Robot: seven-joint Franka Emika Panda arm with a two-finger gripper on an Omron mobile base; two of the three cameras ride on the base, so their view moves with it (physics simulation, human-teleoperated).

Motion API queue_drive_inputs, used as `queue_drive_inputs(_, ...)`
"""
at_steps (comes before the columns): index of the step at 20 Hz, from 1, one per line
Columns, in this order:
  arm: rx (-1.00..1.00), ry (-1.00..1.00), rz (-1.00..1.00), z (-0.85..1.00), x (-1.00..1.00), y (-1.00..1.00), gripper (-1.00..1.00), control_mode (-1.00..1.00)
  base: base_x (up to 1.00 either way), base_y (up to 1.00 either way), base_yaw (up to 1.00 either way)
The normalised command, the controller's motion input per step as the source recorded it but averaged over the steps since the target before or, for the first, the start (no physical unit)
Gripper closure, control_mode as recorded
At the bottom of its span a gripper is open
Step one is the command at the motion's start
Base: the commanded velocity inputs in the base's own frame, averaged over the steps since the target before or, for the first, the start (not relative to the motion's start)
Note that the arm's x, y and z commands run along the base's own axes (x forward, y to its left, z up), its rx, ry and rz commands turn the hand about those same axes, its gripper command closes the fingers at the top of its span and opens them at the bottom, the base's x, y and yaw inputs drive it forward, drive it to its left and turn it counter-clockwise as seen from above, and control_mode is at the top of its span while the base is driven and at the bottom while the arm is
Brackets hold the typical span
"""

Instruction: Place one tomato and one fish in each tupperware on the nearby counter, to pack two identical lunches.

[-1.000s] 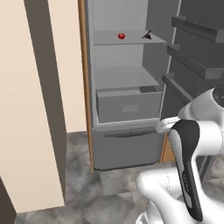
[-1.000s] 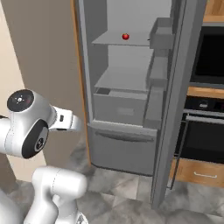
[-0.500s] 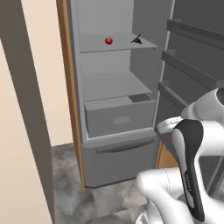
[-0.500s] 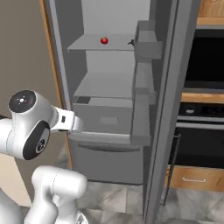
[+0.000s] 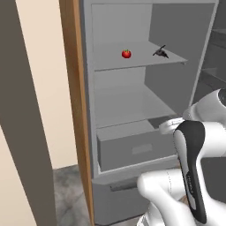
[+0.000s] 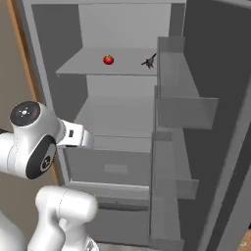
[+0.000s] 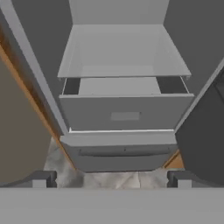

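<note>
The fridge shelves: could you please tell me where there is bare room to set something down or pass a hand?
The upper shelf is bare left of the tomato; its right end is tighter, between tomato and fish. The whole lower shelf, above the drawer, lies bare.

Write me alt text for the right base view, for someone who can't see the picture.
An open grey fridge has a red tomato and a small dark fish apart on its upper shelf. An open drawer sits lower down, door bins stand at right, and the white robot arm rises at lower left.
</note>
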Motion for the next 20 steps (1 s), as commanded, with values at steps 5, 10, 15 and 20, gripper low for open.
queue_drive_inputs(5, 0.0, 0.0, 0.0, 0.0, 0.0, 0.0, -1.0, 1.0, 0.99, 0.0, -0.06)
queue_drive_inputs(10, 0.0, 0.0, 0.0, 0.0, 0.07, 0.0, -1.0, -1.0, 0.6, 0.0, -0.01)
queue_drive_inputs(15, 0.0, -0.09, 0.0, 0.28, 0.0, -0.06, -1.0, -1.0, 0.0, 0.0, 0.0)
queue_drive_inputs(20, 0.0, -0.15, 0.0, 0.59, 0.0, 0.0, -1.0, -1.0, 0.0, 0.0, 0.0)
